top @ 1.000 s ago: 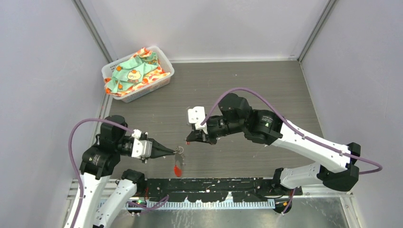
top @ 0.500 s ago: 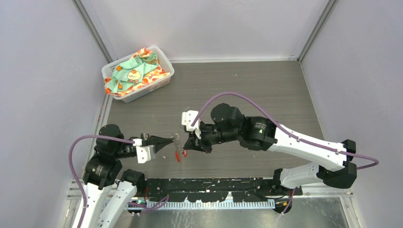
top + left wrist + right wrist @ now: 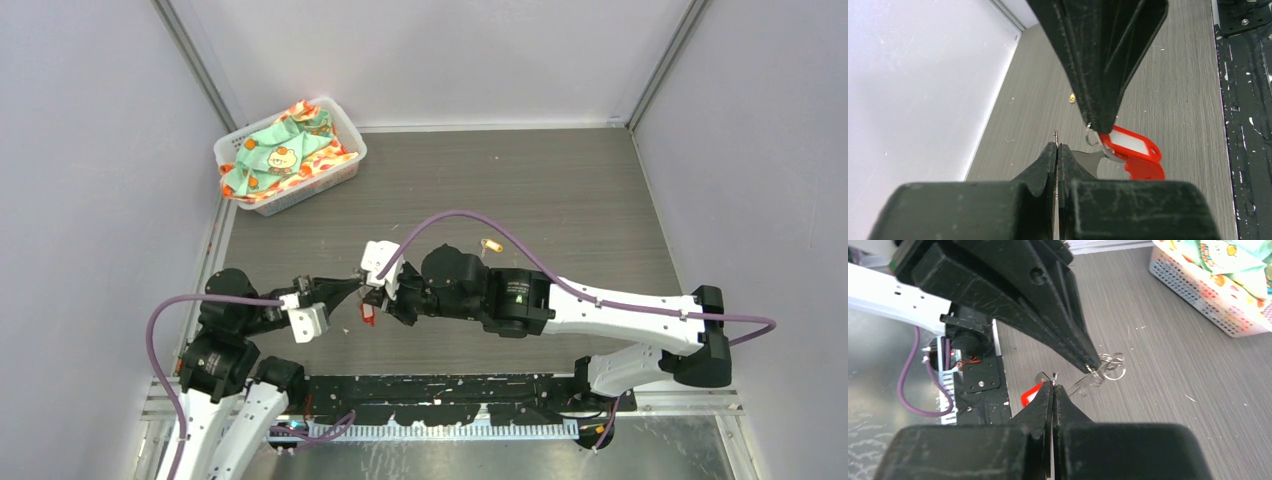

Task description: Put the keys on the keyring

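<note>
While left gripper (image 3: 1057, 147) pinches keyring (image 3: 1110, 365), right gripper (image 3: 1053, 385) red key (image 3: 1133, 145), yellow key (image 3: 490, 245) lies beyond right arm (image 3: 600, 300).

I look down on a grey wood-grain worktop (image 3: 560, 180) boxed in by a plain pale lavender left wall (image 3: 90, 150), back wall (image 3: 430, 50) and right wall (image 3: 760, 150), with slim metal posts (image 3: 195, 60) in the two far corners. A white mesh basket (image 3: 300, 192) of patterned cloth (image 3: 285, 145) sits at the far left corner. The light is even and soft, throwing only faint shadows.

Red tag (image 3: 1149, 149), yellow key (image 3: 491, 245)
</note>
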Controlling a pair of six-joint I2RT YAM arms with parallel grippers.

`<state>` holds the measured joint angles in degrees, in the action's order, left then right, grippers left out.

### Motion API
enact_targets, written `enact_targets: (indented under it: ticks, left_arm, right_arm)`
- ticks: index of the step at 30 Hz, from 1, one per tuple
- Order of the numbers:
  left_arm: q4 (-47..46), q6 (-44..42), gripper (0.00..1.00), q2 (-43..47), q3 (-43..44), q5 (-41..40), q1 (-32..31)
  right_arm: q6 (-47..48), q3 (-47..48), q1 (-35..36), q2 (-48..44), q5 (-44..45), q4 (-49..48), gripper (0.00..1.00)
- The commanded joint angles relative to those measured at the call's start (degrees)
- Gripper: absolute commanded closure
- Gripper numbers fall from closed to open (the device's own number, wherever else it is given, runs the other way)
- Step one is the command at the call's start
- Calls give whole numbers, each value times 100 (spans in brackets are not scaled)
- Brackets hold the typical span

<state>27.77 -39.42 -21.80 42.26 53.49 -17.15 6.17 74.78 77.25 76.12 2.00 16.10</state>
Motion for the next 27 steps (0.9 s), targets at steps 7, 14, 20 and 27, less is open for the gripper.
enact_targets:
  ticks: [7,14,20,27]
  left_arm:
    - [-373,-421,100,307,-201,-25,-8]
    - [-377,-465,100,359,-240,-30,-9]
    - [-377,-440,100,356,-227,-69,-8]
    - [-374,-426,100,356,-236,-67,-8]
  right_arm:
    - [-73,-3,90,58,1126,-527,99]
    - [-207,27,113,74,1144,-435,99]
    - [-256,29,118,87,1127,-421,99]
    - [-325,64,119,139,1034,-457,99]
